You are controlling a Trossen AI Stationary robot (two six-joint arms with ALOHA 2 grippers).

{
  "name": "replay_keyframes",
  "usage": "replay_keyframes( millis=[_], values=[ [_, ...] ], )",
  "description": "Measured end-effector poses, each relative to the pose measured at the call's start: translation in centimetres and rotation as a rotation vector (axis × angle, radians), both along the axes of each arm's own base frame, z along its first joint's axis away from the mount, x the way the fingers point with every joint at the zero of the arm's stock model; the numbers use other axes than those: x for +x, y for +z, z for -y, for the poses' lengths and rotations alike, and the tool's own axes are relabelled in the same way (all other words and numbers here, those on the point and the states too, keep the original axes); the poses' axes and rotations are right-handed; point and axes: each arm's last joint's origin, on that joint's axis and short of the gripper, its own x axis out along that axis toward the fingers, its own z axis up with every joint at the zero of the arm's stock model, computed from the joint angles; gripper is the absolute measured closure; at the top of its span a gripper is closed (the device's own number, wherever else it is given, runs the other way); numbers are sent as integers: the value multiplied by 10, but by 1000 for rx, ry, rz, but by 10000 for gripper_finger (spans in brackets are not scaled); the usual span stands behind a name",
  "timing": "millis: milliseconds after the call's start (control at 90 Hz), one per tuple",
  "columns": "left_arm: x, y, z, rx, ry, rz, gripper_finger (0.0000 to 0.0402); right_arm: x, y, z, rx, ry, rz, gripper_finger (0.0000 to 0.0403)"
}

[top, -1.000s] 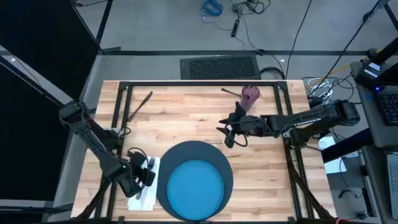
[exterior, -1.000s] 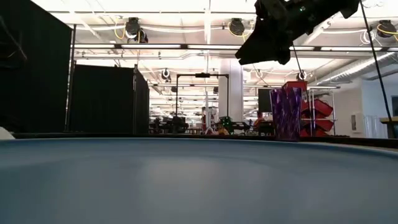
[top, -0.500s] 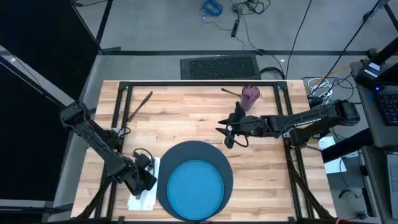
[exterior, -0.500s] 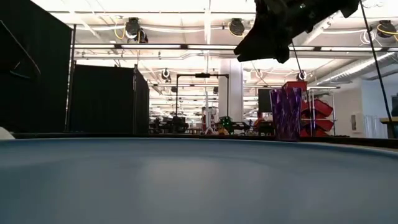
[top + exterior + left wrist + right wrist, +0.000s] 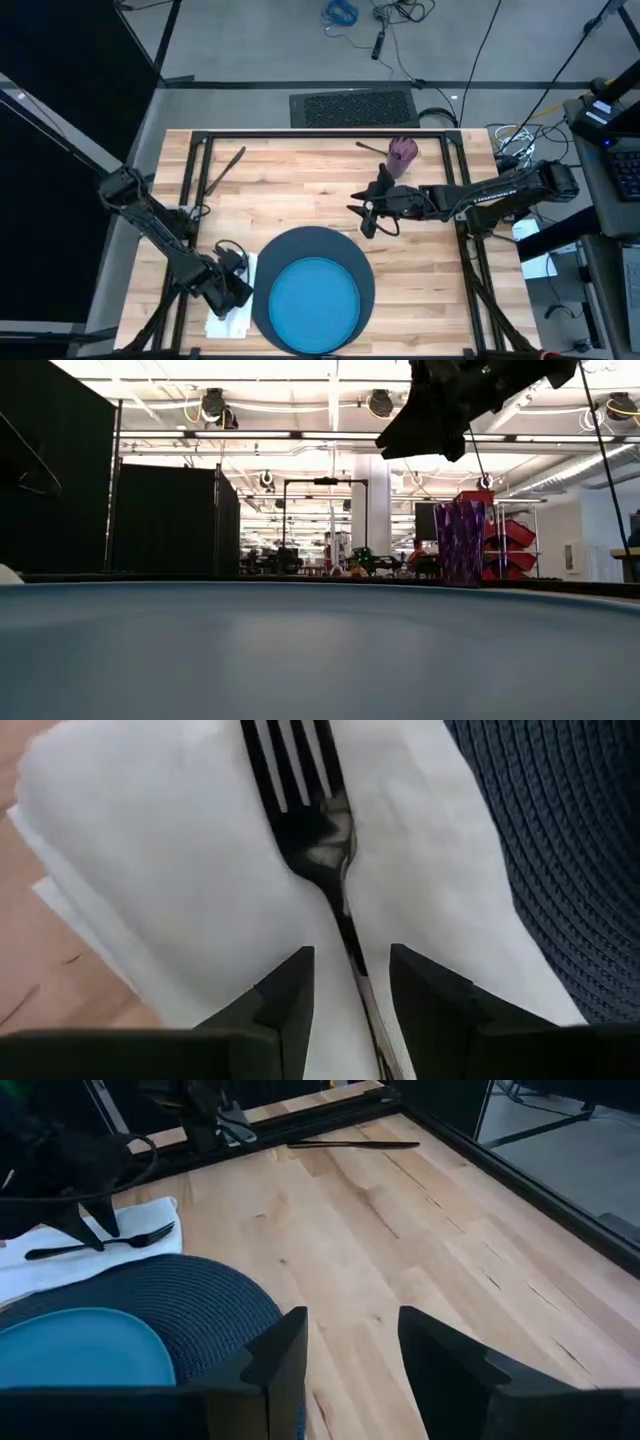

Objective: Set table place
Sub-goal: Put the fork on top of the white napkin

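A white napkin lies on the table left of the dark navy mat, which bears the bright blue plate. The metal fork lies along the napkin. My left gripper is low over the napkin and open, one finger on each side of the fork's handle. My right gripper hangs open above the table's middle, and shows high in the low view. The purple cup stands upright at the far right.
One long dark utensil lies on the far left of the table. Another lies just left of the cup. Black frame bars run along the table's edges. Bare wood lies between the mat and the far edge.
My left gripper has shifted a little toward the table's right edge over the napkin. The fork and napkin lie as before.
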Motion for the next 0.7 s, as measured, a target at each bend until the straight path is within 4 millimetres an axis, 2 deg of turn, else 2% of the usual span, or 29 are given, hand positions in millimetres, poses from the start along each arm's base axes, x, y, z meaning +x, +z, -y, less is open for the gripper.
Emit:
replay_keyframes(
  millis=[156,311,411,567,700],
  values=[
    [2,-9,4,4,-13,-43,288,0,0,0,0,0,0,259],
    [2,-10,3,-2,-11,-61,294,0,0,0,0,0,0,259],
    [2,-8,2,-18,-11,-70,321,0,0,0,1,-1,0,259],
    [1,-3,2,-41,-37,-68,389,0,0,0,2,-1,2,259],
    [2,8,1,-27,-31,-71,398,0,0,0,2,-1,3,259]
  ],
)
